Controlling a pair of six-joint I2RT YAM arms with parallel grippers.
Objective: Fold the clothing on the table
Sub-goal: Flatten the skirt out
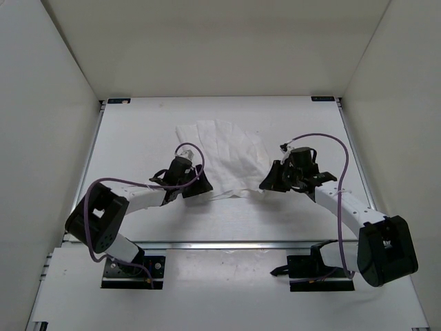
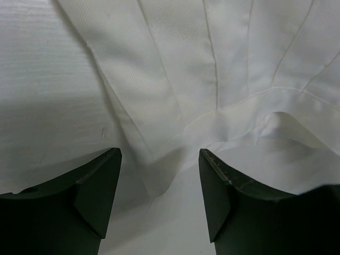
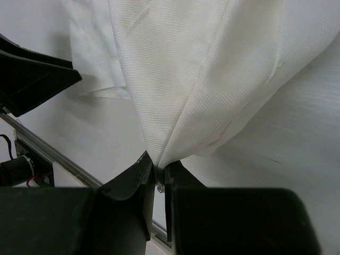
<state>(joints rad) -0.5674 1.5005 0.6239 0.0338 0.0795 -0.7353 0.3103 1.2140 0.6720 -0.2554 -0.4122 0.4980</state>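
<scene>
Clothing [image 1: 224,155] sits at the middle of the desk [image 1: 131,138], spread toward the far edge. Its near right corner is pinched tight in right tool [image 3: 158,172], fabric fanning out from the jaws. At the near left corner, left tool [image 2: 159,196] stands wide, cloth edge in the gap, unclamped.

- Looks like a robotics lab test cell rather than a home or shop.
- Boxed in by plain white walls [image 1: 41,83] on three sides, like a purpose-built enclosure.
- Matte white tabletop [image 1: 138,138] edged with a thin metal rim [image 1: 241,244] and small black corner brackets [image 1: 118,101].
- Left arm [image 1: 103,214] and right arm [image 1: 344,203] bolted side by side on black base plates [image 1: 134,272], trailing exposed purple cables [image 1: 346,160].
</scene>
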